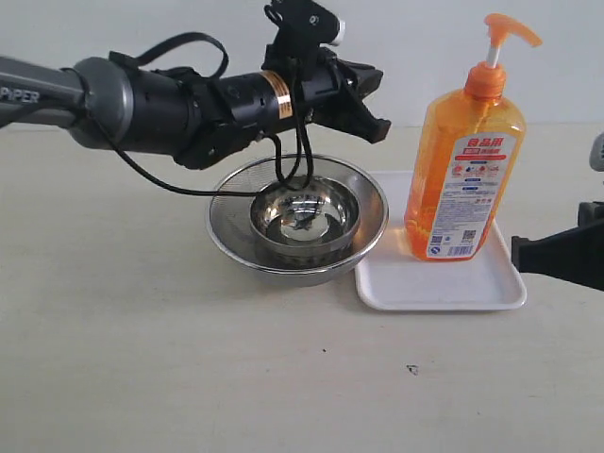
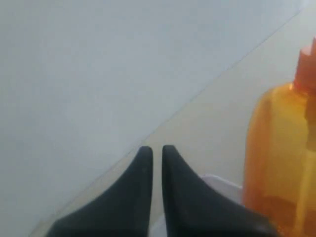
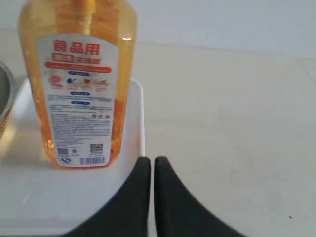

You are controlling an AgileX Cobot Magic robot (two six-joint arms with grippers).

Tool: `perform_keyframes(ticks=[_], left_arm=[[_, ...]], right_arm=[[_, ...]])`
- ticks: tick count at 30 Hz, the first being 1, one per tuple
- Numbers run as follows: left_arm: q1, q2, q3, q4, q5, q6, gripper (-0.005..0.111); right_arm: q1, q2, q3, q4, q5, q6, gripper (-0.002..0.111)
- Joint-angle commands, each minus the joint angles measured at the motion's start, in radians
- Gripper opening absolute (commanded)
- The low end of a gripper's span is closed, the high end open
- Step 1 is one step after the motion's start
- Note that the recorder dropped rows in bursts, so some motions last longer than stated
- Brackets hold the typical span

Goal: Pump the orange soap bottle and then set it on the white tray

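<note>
Beside bottle [image 1: 464,179], left fingers [image 2: 136,197] together, empty

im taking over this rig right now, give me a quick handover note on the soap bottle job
Left gripper: shut, empty, in the air over the steel bowl, short of the bottle's shoulder and not touching it.
Right gripper: shut, empty, low by the tray's right side, apart from the bottle.
Orange soap bottle: upright on the white tray, pump head up, nothing gripping it.
Done: the bottle is on the tray.
Left: the pictures do not show whether it was pumped, so check that. If it was, probably only pulling both arms back is left.
</note>
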Motion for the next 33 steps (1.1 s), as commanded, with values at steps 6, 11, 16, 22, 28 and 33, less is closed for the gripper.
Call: perform_keyframes(ticks=[6,11,16,22,28,33], left_arm=[[0.014,0.103,-0.085,0.27,-0.111,-0.159,0.005],[0.014,0.124,-0.123,0.264,-0.106,-0.209,0.005],[0.01,0.148,-0.142,0.289,-0.117,-0.258,0.005],[0.01,0.16,-0.151,0.349,-0.136,-0.298,0.005],[0.01,0.184,-0.182,0.352,-0.136,-0.298,0.005],[-0.002,0.215,-0.225,0.352,-0.131,-0.311,0.005]], right_arm=[[-0.003,0.042,-0.084,-0.026,-0.017,-0.049,0.0],[-0.003,0.16,-0.179,-0.026,0.002,-0.089,0.0],[-0.005,0.266,-0.225,-0.026,0.033,-0.094,0.0],[-0.088,0.305,-0.23,-0.026,0.03,-0.089,0.0],[-0.155,0.305,-0.23,-0.026,-0.038,-0.089,0.0],[-0.155,0.305,-0.232,-0.026,-0.043,-0.089,0.0]])
